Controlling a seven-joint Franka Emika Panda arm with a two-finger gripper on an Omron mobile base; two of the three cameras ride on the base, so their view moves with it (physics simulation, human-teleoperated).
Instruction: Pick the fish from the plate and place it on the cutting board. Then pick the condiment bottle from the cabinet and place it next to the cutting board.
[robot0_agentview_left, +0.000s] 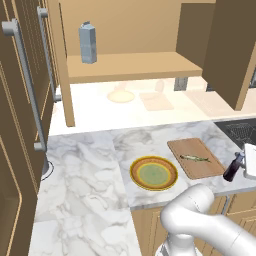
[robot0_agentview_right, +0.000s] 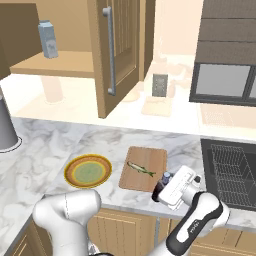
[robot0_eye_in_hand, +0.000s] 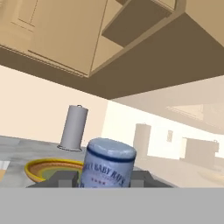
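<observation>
Two jobs, one left: the cabinet (robot0_agentview_left: 130, 65) stands open above; below it the cutting board (robot0_agentview_left: 196, 158) bears the fish (robot0_agentview_left: 194, 158), beside the bare plate (robot0_agentview_left: 153, 173). My pincer (robot0_agentview_right: 167, 186) is clamped on the condiment bottle (robot0_agentview_left: 233, 169), tilted just right of the board. Next, I judge, stand it upright, then release.

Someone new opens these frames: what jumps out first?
The white arm's gripper holds a small dark brown sauce bottle tilted at the counter's front edge, just off the light-brown wooden cutting board. A slender silvery-green fish lies on that board, beside a round orange-rimmed plate with a pale green centre. A tall grey-blue carton stands on the tan cabinet shelf above.
</observation>
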